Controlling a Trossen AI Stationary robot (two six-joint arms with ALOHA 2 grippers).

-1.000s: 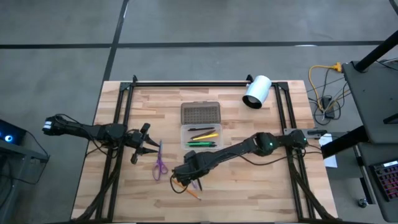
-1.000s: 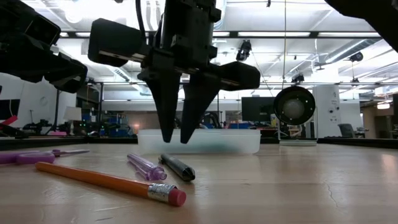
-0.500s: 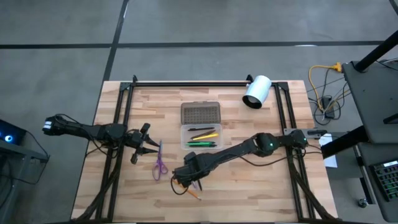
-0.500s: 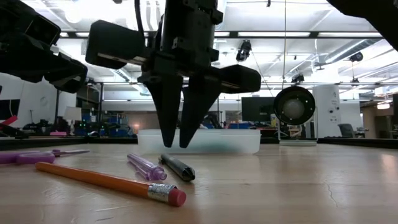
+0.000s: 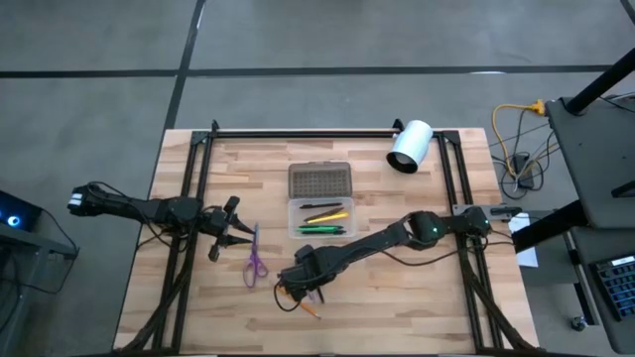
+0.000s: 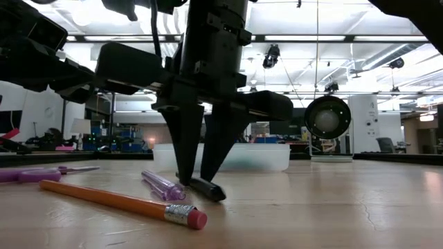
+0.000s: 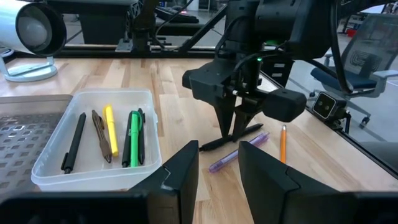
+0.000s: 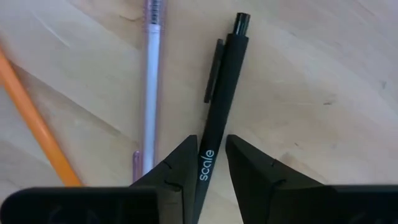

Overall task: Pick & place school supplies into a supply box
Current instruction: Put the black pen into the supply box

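Observation:
My right gripper (image 6: 195, 181) stands open, pointing down, with its tips at the table on either side of a black pen (image 8: 221, 93) that lies flat near the table's near edge. Beside that pen lie a purple pen (image 8: 151, 93) and an orange pencil (image 6: 118, 202). The clear supply box (image 5: 322, 218) holds several pens, and its dotted grey lid (image 5: 319, 181) lies open on the far side. Purple-handled scissors (image 5: 255, 260) lie flat next to my left gripper (image 5: 223, 238), which waits open at the table's left. My right gripper comes from above, with one finger (image 8: 186, 162) on each side of the black pen's barrel (image 8: 208, 140) and set across it. The pen lies flat on the table. Whether the fingers touch it, I cannot tell.
A white cylinder (image 5: 410, 146) stands at the far right corner. Black frame rails (image 5: 189, 198) run along the table's left, right and far sides. Bare wood lies to the right of the pens, near the front edge.
My right gripper has moved straight down, from hovering above the black pen to having its fingertips at table level around it. The black pen has shifted a little; the purple pen, the pencil and my left gripper have stayed where they were.

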